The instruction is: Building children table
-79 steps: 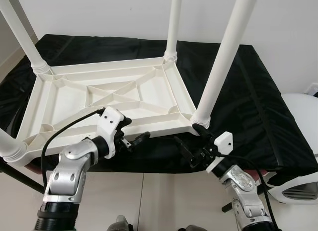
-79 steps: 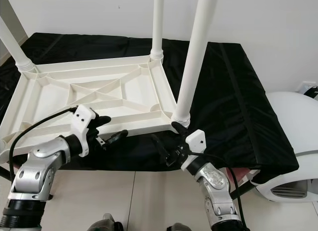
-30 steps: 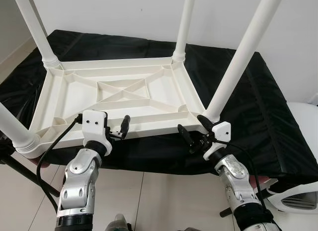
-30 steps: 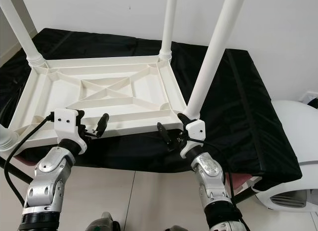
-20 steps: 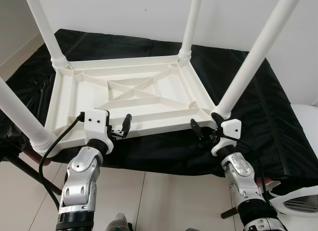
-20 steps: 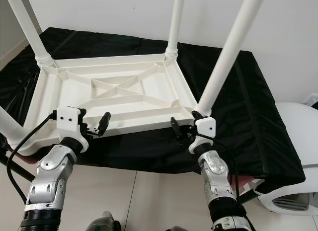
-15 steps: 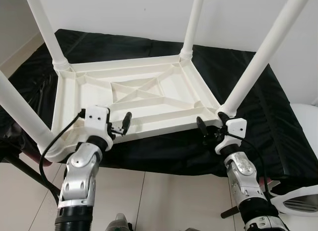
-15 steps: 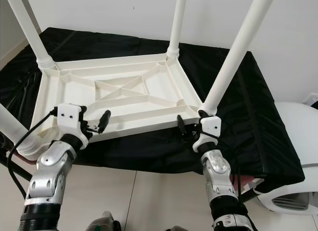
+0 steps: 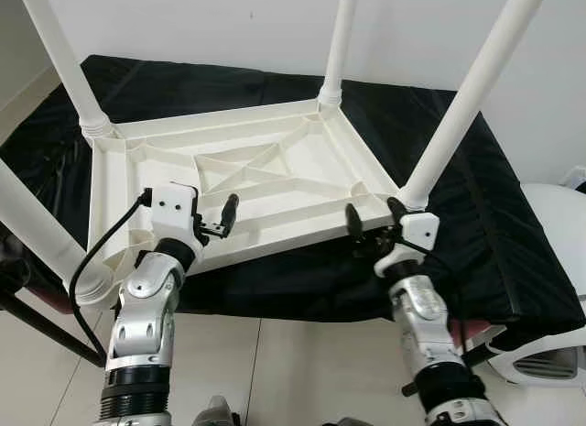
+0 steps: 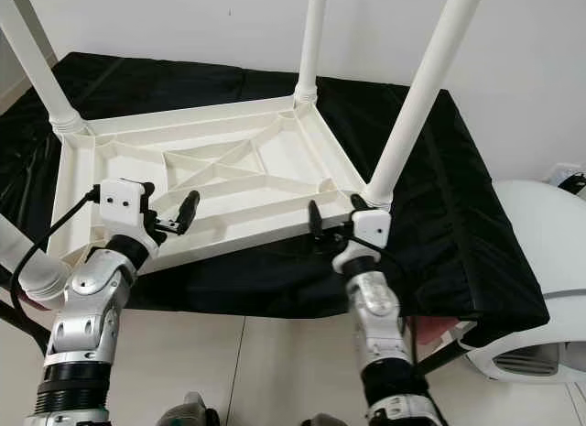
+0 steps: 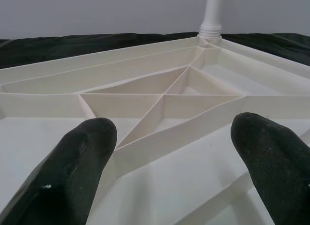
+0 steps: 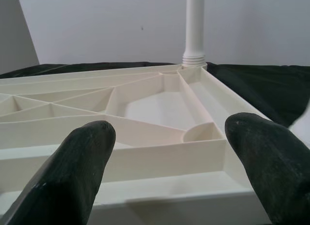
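**Upturned children's table with both grippers at its near rim**

A white plastic children's table (image 9: 247, 183) is seen lying upside down on a black cloth (image 9: 458, 197) that is spread over a raised surface set against a white wall (image 9: 201, 23). The ribbed underside of the table is turned upward, and four white legs (image 9: 467, 96) are seen standing up from its corners.

The left gripper (image 9: 224, 218) is held at the near rim of the table, toward its left half. In the left wrist view its two black fingers (image 11: 72, 162) are seen spread wide apart above the ribbed underside, with nothing held between them.

The right gripper (image 9: 366, 226) is placed at the near rim as well, just beside the near right leg. In the right wrist view its fingers (image 12: 77, 157) are likewise seen parted widely, the rim lying between them untouched and nothing being grasped.

A white rounded appliance (image 9: 549, 289) is seen on the tiled floor (image 9: 302, 371), to the right of the table.
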Available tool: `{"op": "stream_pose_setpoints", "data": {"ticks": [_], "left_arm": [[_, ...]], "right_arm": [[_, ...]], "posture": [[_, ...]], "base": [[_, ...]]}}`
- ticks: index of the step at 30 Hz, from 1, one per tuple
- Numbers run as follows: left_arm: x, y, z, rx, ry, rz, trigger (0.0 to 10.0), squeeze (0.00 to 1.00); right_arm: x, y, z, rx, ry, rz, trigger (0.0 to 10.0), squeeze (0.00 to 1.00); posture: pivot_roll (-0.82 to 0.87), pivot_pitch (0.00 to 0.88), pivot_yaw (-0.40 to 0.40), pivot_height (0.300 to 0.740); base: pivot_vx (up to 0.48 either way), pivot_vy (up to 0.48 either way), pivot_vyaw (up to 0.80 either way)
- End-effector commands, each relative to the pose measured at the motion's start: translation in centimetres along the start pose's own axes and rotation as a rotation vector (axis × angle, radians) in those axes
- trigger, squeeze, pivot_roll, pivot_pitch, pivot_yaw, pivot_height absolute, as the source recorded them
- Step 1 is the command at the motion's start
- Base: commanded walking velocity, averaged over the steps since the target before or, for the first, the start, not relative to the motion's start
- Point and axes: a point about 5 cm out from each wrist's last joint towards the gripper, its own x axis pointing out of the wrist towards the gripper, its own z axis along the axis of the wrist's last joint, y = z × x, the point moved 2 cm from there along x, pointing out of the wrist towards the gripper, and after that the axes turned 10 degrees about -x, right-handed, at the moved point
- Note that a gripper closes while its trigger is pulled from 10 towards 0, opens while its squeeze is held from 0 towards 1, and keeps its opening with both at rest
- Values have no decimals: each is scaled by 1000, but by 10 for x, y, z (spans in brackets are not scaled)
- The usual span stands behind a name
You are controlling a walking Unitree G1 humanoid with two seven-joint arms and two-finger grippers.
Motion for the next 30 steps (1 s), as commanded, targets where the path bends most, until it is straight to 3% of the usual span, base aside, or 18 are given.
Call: {"op": "stream_pose_setpoints", "data": {"ticks": [1,13,17,23,25,30], "left_arm": [[-4,15,-2,-23,-39,227,10000,0],[-11,15,-3,-45,-76,319,10000,0],[-24,14,-8,-34,-81,328,10000,0],[-37,18,-14,-13,-72,349,10000,0],[-45,18,-21,-73,-43,362,10000,0],[-48,14,-20,-80,-58,358,10000,0]], "right_arm": [[2,7,1,-9,7,10,10000,0],[6,14,6,-39,36,-22,10000,0],[-2,4,7,-76,76,-78,10000,0],[-12,-5,8,-120,70,-64,10000,0],[-19,-6,8,-116,43,-35,10000,0],[-20,-3,10,-99,35,-25,10000,0]], "posture": [[69,0,-50,740],[66,0,-59,740],[58,0,-56,740],[48,0,-56,740],[53,0,-59,740],[59,0,-64,740]], "base": [[0,0,0],[0,0,0],[0,0,0],[0,0,0],[0,0,0],[0,0,0]]}}
